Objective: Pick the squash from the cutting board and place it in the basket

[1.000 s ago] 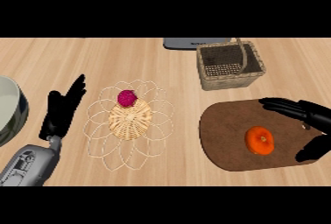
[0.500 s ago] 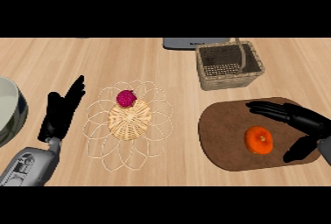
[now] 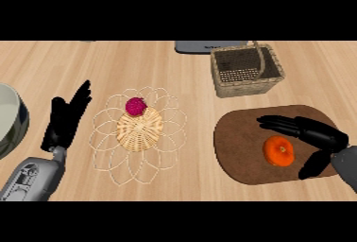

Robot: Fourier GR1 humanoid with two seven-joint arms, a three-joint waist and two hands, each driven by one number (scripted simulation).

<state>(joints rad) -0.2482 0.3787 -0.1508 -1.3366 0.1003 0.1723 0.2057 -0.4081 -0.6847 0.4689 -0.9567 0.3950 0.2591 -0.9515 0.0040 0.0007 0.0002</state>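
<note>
The right hand's fingers (image 3: 286, 124) are straight and slightly spread, extending leftward over the upper part of the cutting board; the thumb hangs apart from them at the board's lower right. The fingers hold nothing. The right hand (image 3: 317, 134) is positioned above and just right of the squash (image 3: 279, 151), with fingers and thumb set on either side of it; contact cannot be confirmed from this view.

The squash is orange and round. It lies near the middle of the brown cutting board (image 3: 241, 151), which occupies the lower right of the counter (image 3: 140, 61).

The left hand (image 3: 66, 118) shows at the left side of the view, fingers straight, together and pointing up. It holds nothing and rests just left of the flat wire-and-wicker trivet (image 3: 140, 130).

A dark pink fruit (image 3: 135, 106) sits on the upper part of the trivet's woven centre.

The woven basket (image 3: 247, 70) with handle stands above the cutting board, near its top edge and apart from it. A grey object (image 3: 202, 46) lies behind the basket. A pale bowl rim (image 3: 14, 118) shows at the left edge.
</note>
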